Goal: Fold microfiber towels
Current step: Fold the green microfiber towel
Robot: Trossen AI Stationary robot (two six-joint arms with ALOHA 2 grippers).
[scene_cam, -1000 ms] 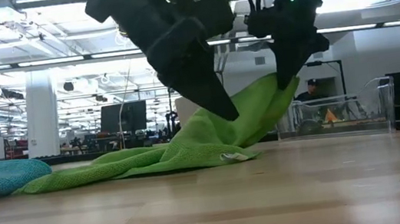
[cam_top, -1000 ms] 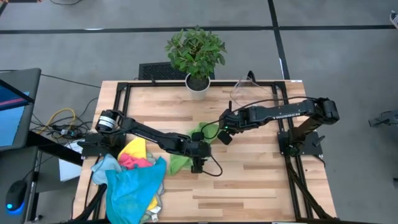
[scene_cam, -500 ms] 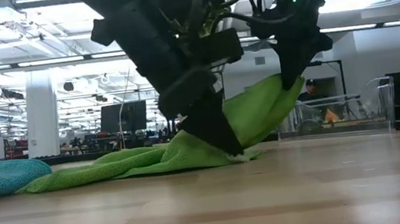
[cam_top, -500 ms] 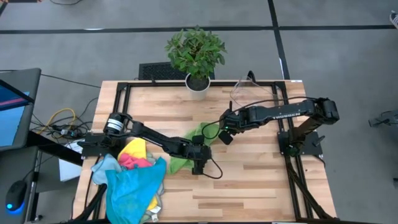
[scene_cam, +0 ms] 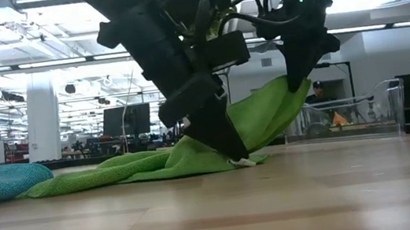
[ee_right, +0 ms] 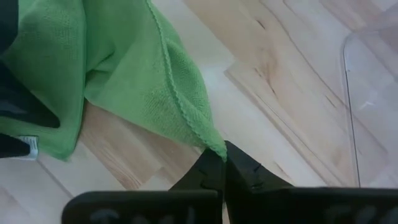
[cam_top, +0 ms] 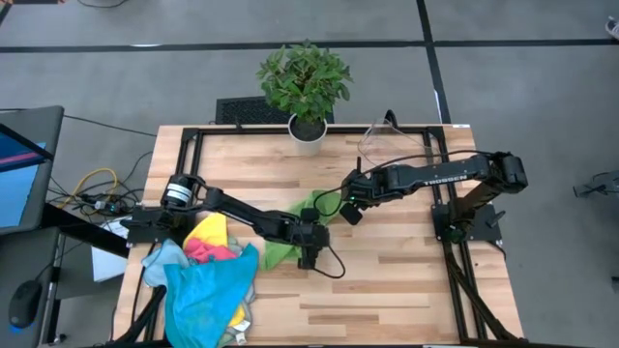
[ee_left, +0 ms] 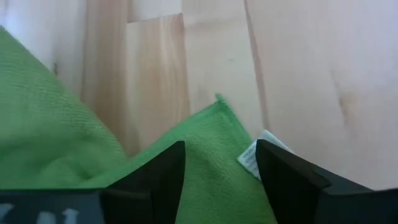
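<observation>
Pinching one corner of the bright green microfiber towel (ee_right: 124, 68), the right gripper (ee_right: 224, 163) holds it raised off the pale wooden plank table (cam_top: 406, 280), fingers pressed together on the hem. The left gripper (ee_left: 221, 163) stands low over the opposite corner, its dark fingers (ee_left: 283, 177) spread, the cloth and its white label (ee_left: 254, 154) lying between them. Beside the left arm lies a heap of blue, pink and yellow towels (cam_top: 208, 280).

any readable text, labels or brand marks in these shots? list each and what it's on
"TROSSEN": white lettering on the right arm, small, only just legible in the high view.
White care tag on the green towel, by its corner: print too blurred to read.
Laptop screen at the table's left: nothing legible.
No other text visible.
</observation>
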